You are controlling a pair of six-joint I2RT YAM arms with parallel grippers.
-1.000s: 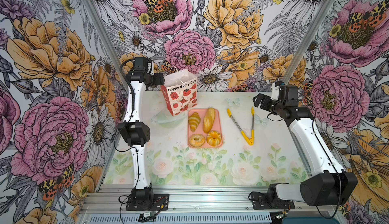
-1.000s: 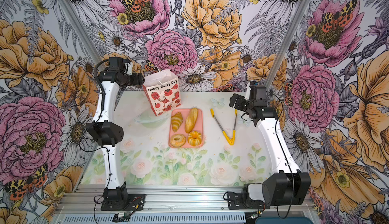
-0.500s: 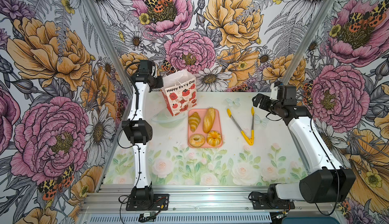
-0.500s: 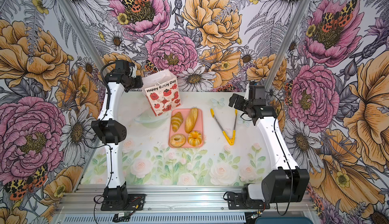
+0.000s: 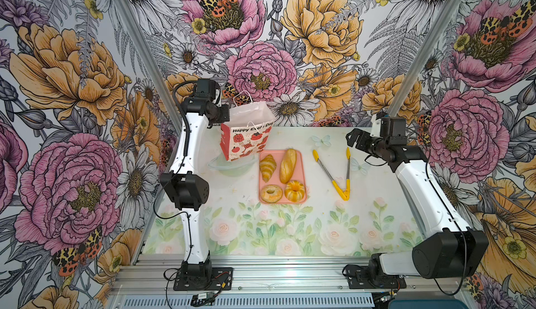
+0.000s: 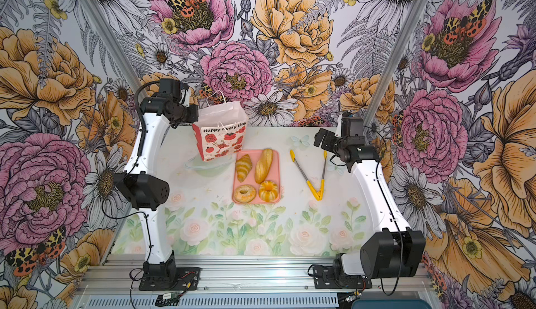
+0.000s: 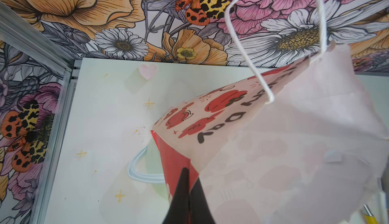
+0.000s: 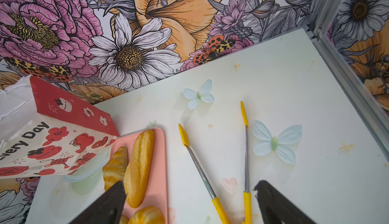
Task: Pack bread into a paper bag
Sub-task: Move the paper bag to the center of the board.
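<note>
Beside pink tray (image 5: pixel 300 162), tongs (image 5: pixel 329 174) near released right hand (image 5: pixel 351 139); left hand (image 7: pixel 186 176) clenched on paper bag (image 5: pixel 246 142).

Left claw (image 7: pixel 188 178) moved in from beside the paper bag (image 5: pixel 246 139) onto its red side edge, jaws gone from wide apart to pinched on that edge, bag now tipped off upright, white mouth showing wider in both top views

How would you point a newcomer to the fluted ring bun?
Find the flat pink rectangular tray beside the yellow-tipped metal tongs. The golden fluted ring-shaped bun sits at the tray's near end in a top view, on the tongs' side. Unlike the flatter, smooth ring bagel beside it, its surface is deeply ridged.
</note>
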